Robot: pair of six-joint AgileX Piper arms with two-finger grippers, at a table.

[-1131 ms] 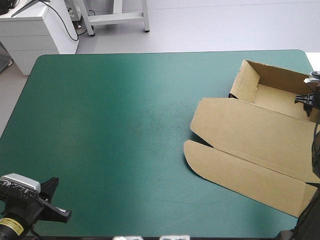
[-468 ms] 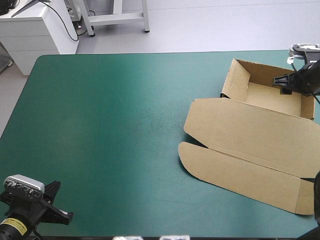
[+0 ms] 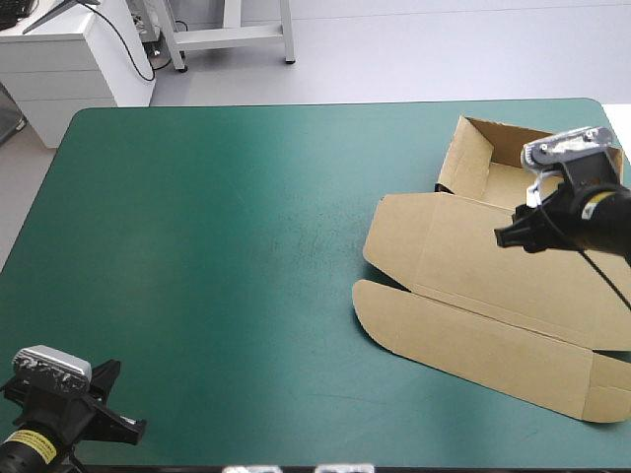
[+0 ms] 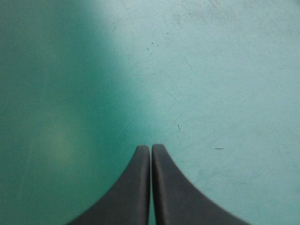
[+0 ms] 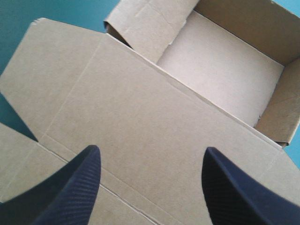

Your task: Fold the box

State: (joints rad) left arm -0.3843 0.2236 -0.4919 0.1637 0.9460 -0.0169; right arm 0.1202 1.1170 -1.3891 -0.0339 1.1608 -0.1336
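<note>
Brown box (image 3: 473, 286), open tray with lid (image 5: 140, 108) flat, at the right side of my desk (image 3: 217, 246), my right tool (image 5: 151, 151) spread apart above the lid, my left tool (image 4: 150, 147) closed, empty, near-left corner.

Left and centre: bare teal-green cover (image 3: 217, 246), free passage. Right side: box (image 3: 473, 276); upright tray walls (image 3: 463, 163) obstruct low approach at far-right corner.

On my rig, the left arm (image 3: 61, 419) and right arm (image 3: 570, 223) are black, each wearing a yellow label (image 3: 25, 445). The right gripper (image 5: 152, 154) shows broad, fin-curved fingers (image 5: 70, 192), finely ribbed; the left gripper (image 4: 151, 149) looks smooth.
</note>
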